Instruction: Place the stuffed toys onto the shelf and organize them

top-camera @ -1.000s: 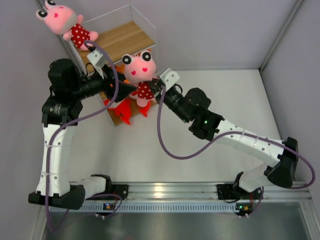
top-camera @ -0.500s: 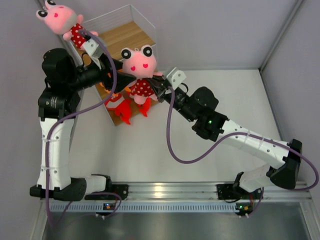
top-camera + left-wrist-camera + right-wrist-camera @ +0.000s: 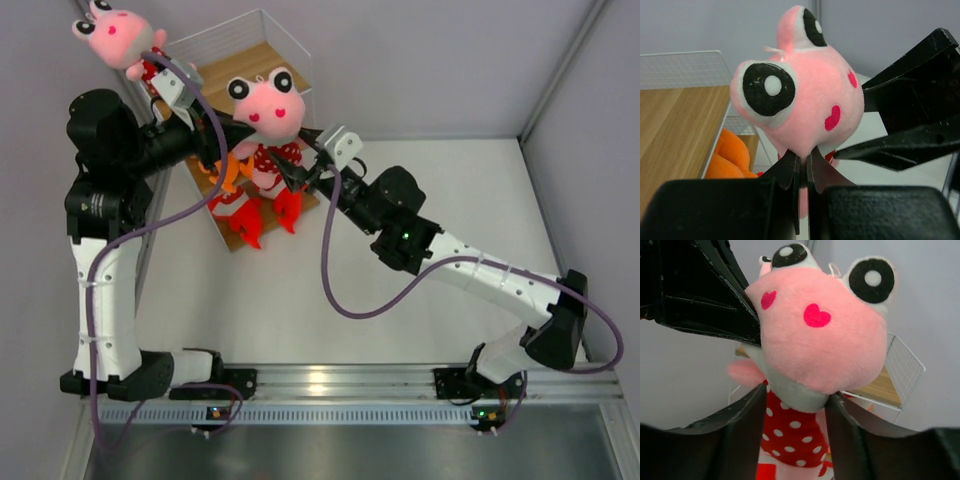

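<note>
Held upright, head uppermost, near the table's far-left corner, the pink toy (image 3: 264,105) is clamped by the left gripper (image 3: 803,164) as the right gripper (image 3: 795,396) lets go.

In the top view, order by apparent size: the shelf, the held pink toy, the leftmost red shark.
Shelf, largest.
Held pink toy, second, though nearer the camera.
Leftmost red shark, smallest.

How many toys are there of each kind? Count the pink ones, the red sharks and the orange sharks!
Pink animals: 2
Red sharks: 2
Orange sharks: 1 that shows
Total: 5 in view
</note>
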Available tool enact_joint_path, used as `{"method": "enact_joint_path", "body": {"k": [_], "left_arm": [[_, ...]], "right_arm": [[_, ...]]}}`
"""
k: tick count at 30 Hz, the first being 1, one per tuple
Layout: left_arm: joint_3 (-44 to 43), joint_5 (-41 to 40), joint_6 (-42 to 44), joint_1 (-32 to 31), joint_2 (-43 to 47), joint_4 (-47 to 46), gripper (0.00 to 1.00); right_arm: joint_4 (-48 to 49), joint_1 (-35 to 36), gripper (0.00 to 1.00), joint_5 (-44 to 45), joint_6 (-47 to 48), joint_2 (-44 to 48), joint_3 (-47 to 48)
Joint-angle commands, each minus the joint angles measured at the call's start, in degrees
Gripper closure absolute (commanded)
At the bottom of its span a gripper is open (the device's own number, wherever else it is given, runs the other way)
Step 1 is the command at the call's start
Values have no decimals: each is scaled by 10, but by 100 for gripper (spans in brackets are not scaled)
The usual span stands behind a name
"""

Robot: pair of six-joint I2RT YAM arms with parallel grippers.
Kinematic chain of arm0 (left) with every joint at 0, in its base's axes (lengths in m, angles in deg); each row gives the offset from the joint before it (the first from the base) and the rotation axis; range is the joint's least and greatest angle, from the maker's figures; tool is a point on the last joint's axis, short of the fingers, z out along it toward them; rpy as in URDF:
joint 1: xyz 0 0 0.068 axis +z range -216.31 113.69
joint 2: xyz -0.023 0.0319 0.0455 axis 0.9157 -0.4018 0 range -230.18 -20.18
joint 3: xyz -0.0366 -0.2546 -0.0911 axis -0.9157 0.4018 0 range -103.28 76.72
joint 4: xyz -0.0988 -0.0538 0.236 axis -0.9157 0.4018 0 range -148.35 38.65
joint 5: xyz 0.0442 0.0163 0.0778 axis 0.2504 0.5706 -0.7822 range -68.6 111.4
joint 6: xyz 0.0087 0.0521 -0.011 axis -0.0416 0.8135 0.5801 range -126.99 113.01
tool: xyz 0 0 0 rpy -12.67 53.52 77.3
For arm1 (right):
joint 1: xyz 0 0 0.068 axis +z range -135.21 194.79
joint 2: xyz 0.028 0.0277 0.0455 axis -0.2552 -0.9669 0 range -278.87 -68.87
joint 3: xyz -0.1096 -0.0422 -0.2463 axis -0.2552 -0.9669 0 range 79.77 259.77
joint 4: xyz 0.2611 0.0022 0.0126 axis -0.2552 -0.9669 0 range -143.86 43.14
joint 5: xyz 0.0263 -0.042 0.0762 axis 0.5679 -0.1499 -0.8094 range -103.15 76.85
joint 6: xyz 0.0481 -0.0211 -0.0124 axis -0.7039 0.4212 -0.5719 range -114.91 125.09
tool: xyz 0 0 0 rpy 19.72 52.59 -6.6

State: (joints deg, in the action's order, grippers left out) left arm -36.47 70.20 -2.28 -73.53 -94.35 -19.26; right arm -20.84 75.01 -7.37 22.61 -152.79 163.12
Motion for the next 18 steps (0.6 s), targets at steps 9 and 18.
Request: {"method": "enact_joint_path", "body": {"k": [9,18], "left_arm": [[-135,-180,19,-3,-91,-122,100],[-143,-360,80,5,-173,-207,100]], "right_arm": [[68,-6,7,108,-13,6,-4],[61,-10,6,125,-20,67,-94]]}}
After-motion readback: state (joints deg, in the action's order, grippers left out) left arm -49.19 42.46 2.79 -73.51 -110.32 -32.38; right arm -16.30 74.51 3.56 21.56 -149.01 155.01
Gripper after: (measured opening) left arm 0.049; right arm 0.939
